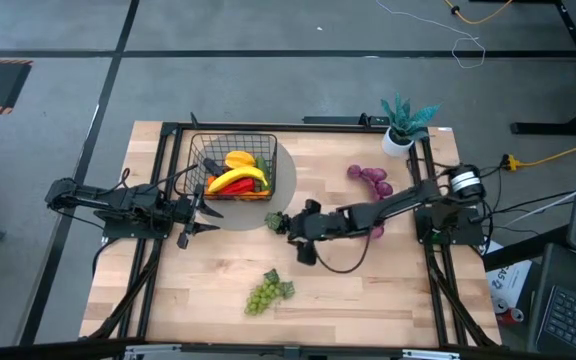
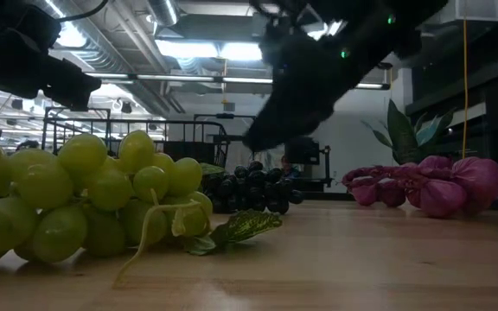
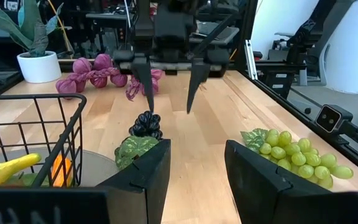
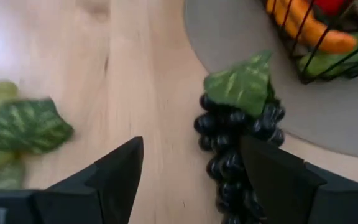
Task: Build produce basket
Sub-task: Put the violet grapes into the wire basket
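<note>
The black wire basket point(image 1: 233, 165) stands on a grey round mat and holds a yellow banana point(image 1: 238, 173), a red chili point(image 1: 230, 186) and an orange piece. A dark grape bunch with a green leaf point(image 1: 276, 221) point(image 4: 238, 124) lies at the mat's near-right edge. My right gripper point(image 1: 291, 229) point(image 3: 169, 110) is open and points down just above this bunch; I see no touch. A green grape bunch point(image 1: 268, 292) point(image 2: 85, 199) lies nearer the table's near edge. My left gripper point(image 1: 196, 215) point(image 3: 197, 168) is open, well above the table beside the basket's near-left corner.
A string of purple pieces point(image 1: 370, 178) point(image 3: 95, 71) lies toward the table's right far side. A teal plant in a white pot point(image 1: 403, 125) stands at the far right corner. Bare wood shows between the two grape bunches and along the near edge.
</note>
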`<state>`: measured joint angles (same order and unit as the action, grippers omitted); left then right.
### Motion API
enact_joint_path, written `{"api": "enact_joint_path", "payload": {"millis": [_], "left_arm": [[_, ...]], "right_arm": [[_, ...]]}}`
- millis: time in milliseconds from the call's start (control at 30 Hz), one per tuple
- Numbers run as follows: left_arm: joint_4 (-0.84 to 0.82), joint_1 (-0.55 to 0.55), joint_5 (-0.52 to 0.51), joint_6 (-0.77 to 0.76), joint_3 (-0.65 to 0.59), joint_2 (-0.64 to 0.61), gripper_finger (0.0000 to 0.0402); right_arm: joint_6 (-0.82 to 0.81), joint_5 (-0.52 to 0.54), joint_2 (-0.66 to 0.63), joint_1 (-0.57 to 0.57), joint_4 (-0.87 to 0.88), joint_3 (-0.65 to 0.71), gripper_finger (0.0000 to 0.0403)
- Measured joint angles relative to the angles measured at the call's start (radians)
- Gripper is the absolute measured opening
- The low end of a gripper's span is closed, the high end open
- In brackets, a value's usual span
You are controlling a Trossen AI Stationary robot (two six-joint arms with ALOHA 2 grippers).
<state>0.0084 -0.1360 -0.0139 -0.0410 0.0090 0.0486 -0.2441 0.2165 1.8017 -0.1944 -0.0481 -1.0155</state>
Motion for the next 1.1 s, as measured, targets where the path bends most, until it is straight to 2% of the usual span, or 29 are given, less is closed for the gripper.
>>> {"api": "enact_joint_path", "payload": {"millis": [67,200,433,633,933,1100], "left_arm": [[0.0,0.0,0.0,0.0,0.0,0.0,0.0147],[0.0,0.0,0.0,0.0,0.0,0.0,0.0147],[0.0,0.0,0.0,0.0,0.0,0.0,0.0147],[0.0,0.0,0.0,0.0,0.0,0.0,0.0147],[0.0,0.0,0.0,0.0,0.0,0.0,0.0147],[0.0,0.0,0.0,0.0,0.0,0.0,0.0147]], "right_arm": [[0.011,0.019,0.038,0.0,-0.006,-0.022,0.0275],[0.023,0.121,0.085,0.001,-0.002,-0.051,0.0275],[0.099,0.215,0.082,0.0,0.002,-0.083,0.0275],[0.113,0.201,0.08,0.003,0.017,-0.094,0.0275],[-0.002,0.193,0.099,0.003,0.13,-0.093,0.0275],[-0.035,0.194,0.134,0.003,0.126,-0.093,0.0275]]}}
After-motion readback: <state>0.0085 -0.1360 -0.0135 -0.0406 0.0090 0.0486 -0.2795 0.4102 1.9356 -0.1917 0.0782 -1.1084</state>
